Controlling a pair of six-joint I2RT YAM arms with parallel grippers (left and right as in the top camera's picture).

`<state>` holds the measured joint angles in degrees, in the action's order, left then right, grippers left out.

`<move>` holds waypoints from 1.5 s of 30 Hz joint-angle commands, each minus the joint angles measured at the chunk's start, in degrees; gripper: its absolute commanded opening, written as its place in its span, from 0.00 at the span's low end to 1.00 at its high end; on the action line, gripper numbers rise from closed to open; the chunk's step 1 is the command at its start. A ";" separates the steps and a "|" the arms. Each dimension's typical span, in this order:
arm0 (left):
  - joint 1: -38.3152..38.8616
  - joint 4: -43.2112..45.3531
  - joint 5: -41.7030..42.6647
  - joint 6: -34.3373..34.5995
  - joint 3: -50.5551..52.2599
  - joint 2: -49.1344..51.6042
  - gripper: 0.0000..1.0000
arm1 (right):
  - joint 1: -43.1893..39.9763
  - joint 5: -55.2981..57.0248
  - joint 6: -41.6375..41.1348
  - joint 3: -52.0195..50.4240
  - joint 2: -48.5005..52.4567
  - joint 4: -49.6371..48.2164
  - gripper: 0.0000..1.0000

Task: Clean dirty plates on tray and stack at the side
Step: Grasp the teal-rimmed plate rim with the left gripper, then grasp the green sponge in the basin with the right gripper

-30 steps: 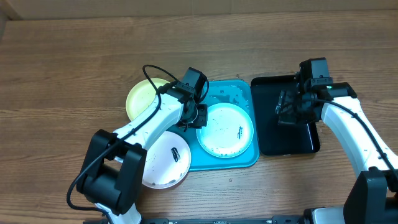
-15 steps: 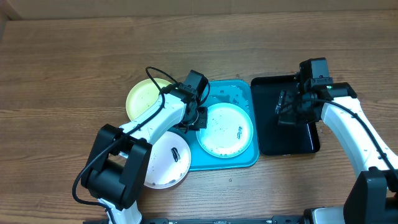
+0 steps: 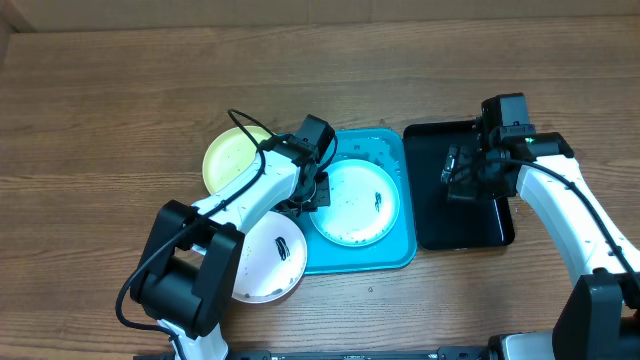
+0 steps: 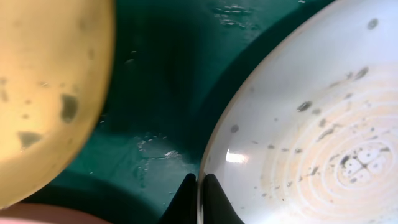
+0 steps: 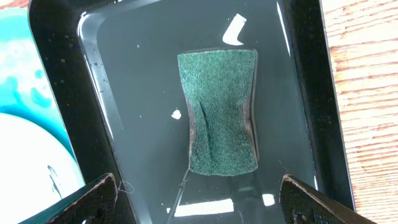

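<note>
The white plate (image 3: 355, 203) with dark smears lies on the turquoise tray (image 3: 385, 255). My left gripper (image 3: 318, 190) is shut on its left rim; the left wrist view shows the jaws (image 4: 199, 199) pinching the plate's edge (image 4: 311, 124) over the wet tray floor (image 4: 161, 93). The lime-green plate (image 3: 235, 155) sits on the table left of the tray and also shows in the left wrist view (image 4: 43, 93). The pinkish-brown plate (image 3: 265, 255) lies at the front left, partly under my left arm. My right gripper (image 3: 465, 175) is open and empty.
A black tray (image 3: 435, 200) stands right of the turquoise tray. In the right wrist view a green sponge (image 5: 221, 115) lies in the wet black tray (image 5: 124, 93), beyond my open right jaws (image 5: 199, 199). The wooden table surrounds everything.
The white plate has shifted a little to the left and back on the tray with my left gripper on its rim. The right arm has not moved.
</note>
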<state>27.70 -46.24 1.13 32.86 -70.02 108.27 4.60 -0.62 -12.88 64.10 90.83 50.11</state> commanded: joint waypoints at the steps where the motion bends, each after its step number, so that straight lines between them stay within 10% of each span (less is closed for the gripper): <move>1: 0.17 -0.44 -7.98 6.45 0.55 0.83 0.04 | 0.26 0.59 1.20 -0.20 0.20 -0.09 0.85; 16: 0.20 -0.87 -6.86 4.61 0.55 0.83 0.04 | 0.26 0.63 1.20 -2.43 5.57 -5.16 0.82; 20: 0.11 -0.92 -4.22 4.33 0.39 0.79 0.04 | 0.26 3.78 1.18 -3.89 7.58 -9.94 0.64; 36: -0.28 1.66 -1.73 -0.02 -0.07 0.83 0.04 | 0.26 5.03 1.14 -4.90 10.38 -13.68 0.70; 45: -0.28 1.29 -1.51 0.15 0.09 0.83 0.04 | 0.26 3.32 1.16 -4.90 10.88 -13.22 0.31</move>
<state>27.29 -44.82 -0.45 33.91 -70.54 108.27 4.64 3.29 -11.62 59.37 101.54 36.91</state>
